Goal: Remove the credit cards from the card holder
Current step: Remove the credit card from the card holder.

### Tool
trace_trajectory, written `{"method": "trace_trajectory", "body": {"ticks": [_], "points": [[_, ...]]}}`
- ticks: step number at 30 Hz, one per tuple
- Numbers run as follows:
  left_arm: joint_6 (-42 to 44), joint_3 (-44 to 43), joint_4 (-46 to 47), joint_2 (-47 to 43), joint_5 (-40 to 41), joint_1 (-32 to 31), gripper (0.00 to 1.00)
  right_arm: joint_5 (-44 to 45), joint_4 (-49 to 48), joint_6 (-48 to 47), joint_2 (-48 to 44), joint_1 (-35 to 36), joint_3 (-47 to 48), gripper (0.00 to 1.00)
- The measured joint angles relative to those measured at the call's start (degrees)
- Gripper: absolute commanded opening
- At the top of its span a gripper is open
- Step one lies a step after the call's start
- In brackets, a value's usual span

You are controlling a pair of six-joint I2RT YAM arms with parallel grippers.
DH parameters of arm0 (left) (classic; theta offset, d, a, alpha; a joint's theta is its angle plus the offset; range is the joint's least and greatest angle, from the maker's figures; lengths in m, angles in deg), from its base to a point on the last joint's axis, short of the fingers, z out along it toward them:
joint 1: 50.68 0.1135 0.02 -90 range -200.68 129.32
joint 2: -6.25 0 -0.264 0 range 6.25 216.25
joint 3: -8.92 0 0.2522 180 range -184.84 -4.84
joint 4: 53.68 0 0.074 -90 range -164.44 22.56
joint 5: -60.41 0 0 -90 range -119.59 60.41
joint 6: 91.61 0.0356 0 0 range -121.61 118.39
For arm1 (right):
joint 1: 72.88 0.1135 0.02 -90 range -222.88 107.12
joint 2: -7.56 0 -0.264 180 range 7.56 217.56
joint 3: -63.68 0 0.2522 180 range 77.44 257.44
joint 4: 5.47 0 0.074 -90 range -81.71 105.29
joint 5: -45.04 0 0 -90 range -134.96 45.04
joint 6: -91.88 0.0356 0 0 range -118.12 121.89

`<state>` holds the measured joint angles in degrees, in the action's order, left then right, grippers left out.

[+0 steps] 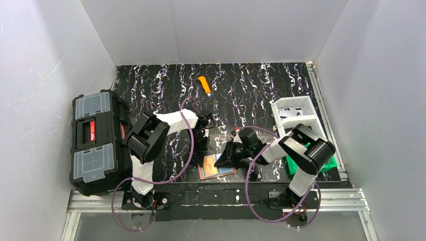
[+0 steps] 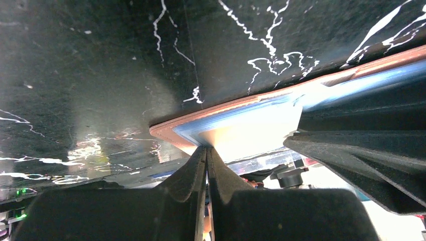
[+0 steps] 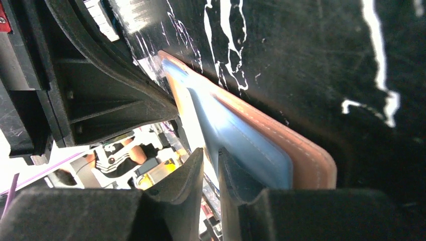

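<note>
My left pincer (image 2: 206,150) pinches shut on the edge of the card (image 2: 251,130), my right pincer (image 3: 210,154) sits narrow beside it, grip unclear, and all three views show the holder (image 1: 201,172) on the table (image 1: 251,90).

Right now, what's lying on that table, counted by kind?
Toolbox: 1
Knife: 1
White tray: 1
Green bin: 1
Wallet: 1
Orange card: 1, tucked in the wallet
Total: 6

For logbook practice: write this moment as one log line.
left tool shut at card holder | right tool part shut at blue lining | card not out
</note>
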<state>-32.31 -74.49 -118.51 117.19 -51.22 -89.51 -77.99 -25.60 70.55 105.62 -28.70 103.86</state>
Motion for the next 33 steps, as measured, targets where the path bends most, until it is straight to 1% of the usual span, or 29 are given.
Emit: {"method": "trace_trajectory", "body": {"ticks": [4,7,10,15,20,22,24,33], "points": [[0.0,-0.9,-0.7,0.4,0.7,-0.7,0.04,-1.3,-5.3,1.9,1.6,-0.6,-1.5,0.25],[-0.1,-1.3,-0.9,0.4,1.6,-1.5,0.06,-1.7,-7.1,2.5,2.2,-0.7,-1.9,0.25],[-0.3,-1.5,-0.9,0.4,2.0,-1.8,0.10,-1.9,-7.9,2.6,2.5,-0.7,-1.9,0.25],[-1.2,-1.5,-0.9,0.4,2.4,-2.0,0.09,-1.7,-7.7,2.5,2.4,-0.7,-2.0,0.25],[-2.2,-1.5,-0.8,0.4,2.6,-2.1,0.09,0.0,-6.2,2.3,0.5,-0.7,-2.7,0.29],[-2.4,-1.6,-0.8,0.7,2.5,-2.2,0.11,0.4,-5.6,2.0,-0.2,-0.7,-2.8,0.31],[-2.5,-1.8,-0.9,0.9,2.2,-2.2,0.17,0.7,-5.3,1.8,-0.7,-0.7,-3.0,0.32],[-2.3,-2.0,-1.7,1.4,2.8,-2.2,0.32,0.2,-5.3,1.6,-0.8,-1.0,-3.1,0.30]]}}
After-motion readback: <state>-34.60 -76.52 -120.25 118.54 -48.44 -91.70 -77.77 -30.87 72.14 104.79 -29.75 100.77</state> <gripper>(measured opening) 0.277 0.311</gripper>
